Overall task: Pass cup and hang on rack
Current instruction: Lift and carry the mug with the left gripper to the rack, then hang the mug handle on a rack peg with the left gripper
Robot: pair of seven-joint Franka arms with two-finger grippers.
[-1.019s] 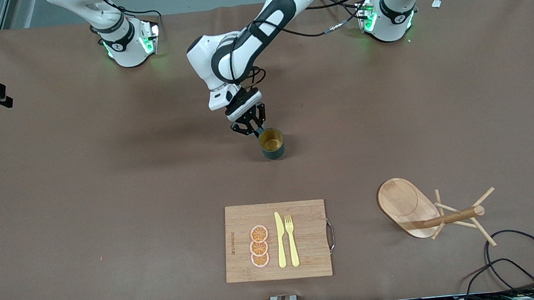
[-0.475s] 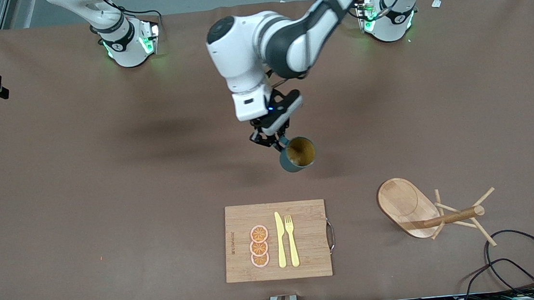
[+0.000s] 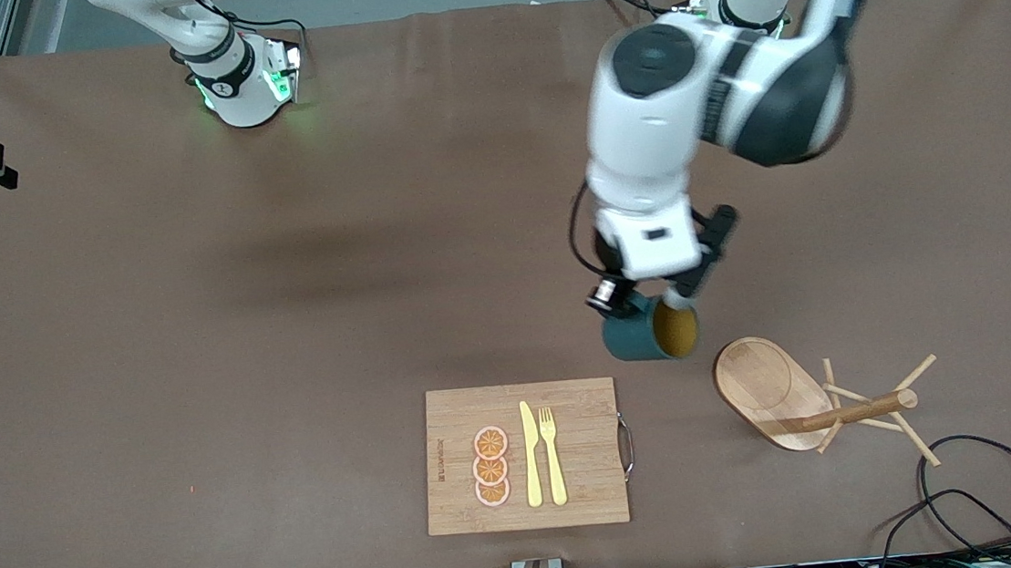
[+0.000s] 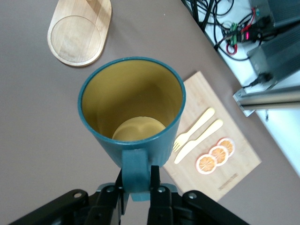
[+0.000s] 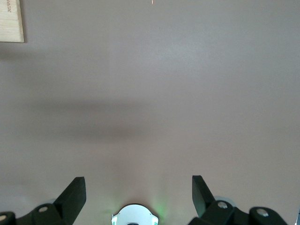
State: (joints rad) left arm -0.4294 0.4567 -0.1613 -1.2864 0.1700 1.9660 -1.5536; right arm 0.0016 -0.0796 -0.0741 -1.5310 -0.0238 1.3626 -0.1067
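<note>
Starting at the table's near edge: the cutting board sits there with a yellow knife, a fork and three orange slices on it, none of them in my way. Toward the left arm's end of that same edge is the rack, and it's standing upright, oval base flat on the table, post rising up with pegs slanting out around it. A loose black cable curls at that near corner, just beside the pegs.

Farther up, I have the cup in the air. My left gripper is clamped tight on its small handle, the cup tilted with the open mouth turned toward the rack, over bare table between the board's corner and the rack's base.

What can go wrong: that pinch on the handle is narrow; I judge a swing could twist the cup in the grip. Push onto a peg and the rack may simply skid toward the cable.

Farthest off, my right gripper waits over bare table near the right arm's end, fingers spread wide, holding nothing.
</note>
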